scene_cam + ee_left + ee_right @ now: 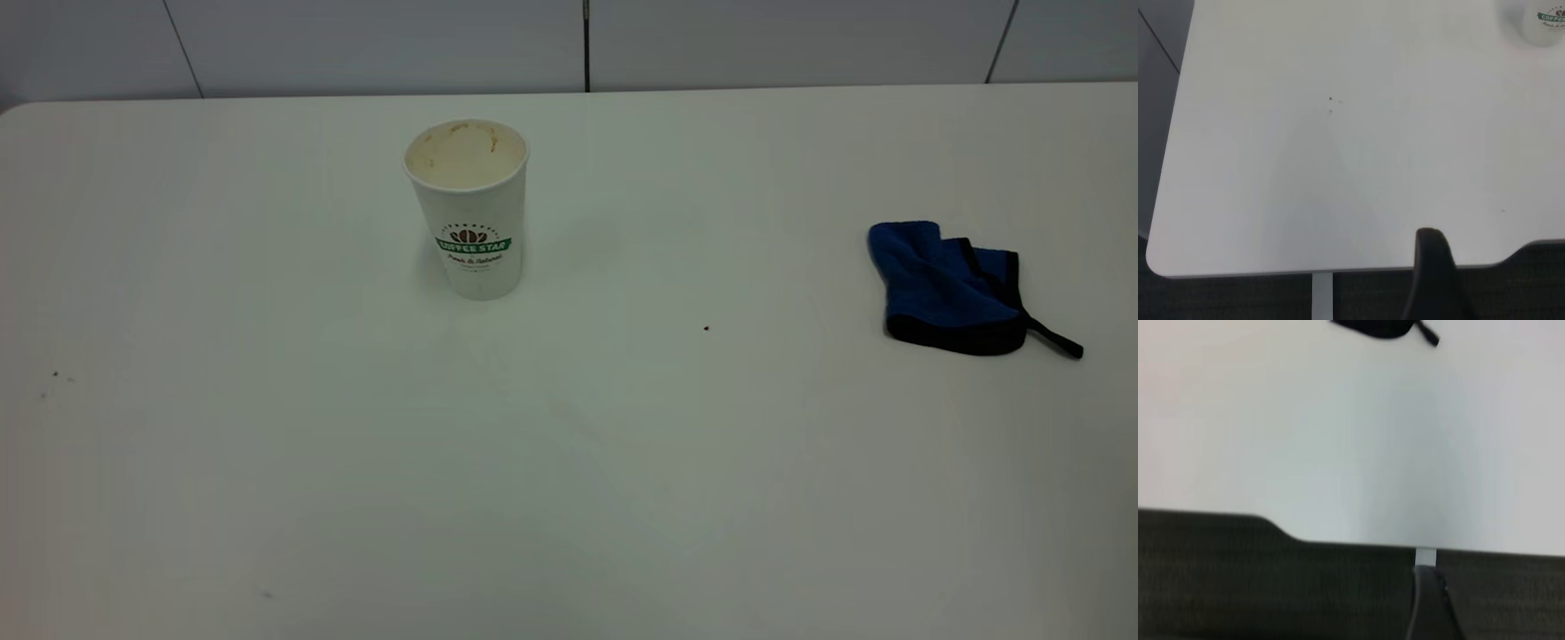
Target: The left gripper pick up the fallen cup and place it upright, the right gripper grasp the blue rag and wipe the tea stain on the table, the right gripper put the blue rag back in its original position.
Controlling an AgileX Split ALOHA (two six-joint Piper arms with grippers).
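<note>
The white ribbed cup (469,209) with the green banner logo stands upright on the white table (569,462), left of the middle; its brown-stained inside shows. Its base also shows in the left wrist view (1542,25). The blue rag (947,289) lies folded at the right, its black loop strap pointing right; its black edge shows in the right wrist view (1381,327). No tea stain shows on the table. Neither arm is in the exterior view. The left gripper (1433,270) and the right gripper (1428,607) each show only as a dark part hanging near the table's front edge.
A tiny black speck (706,328) lies between cup and rag, and a few faint specks (55,375) lie at the far left. The table's front edge, a rounded corner (1158,257) and dark floor show in the wrist views.
</note>
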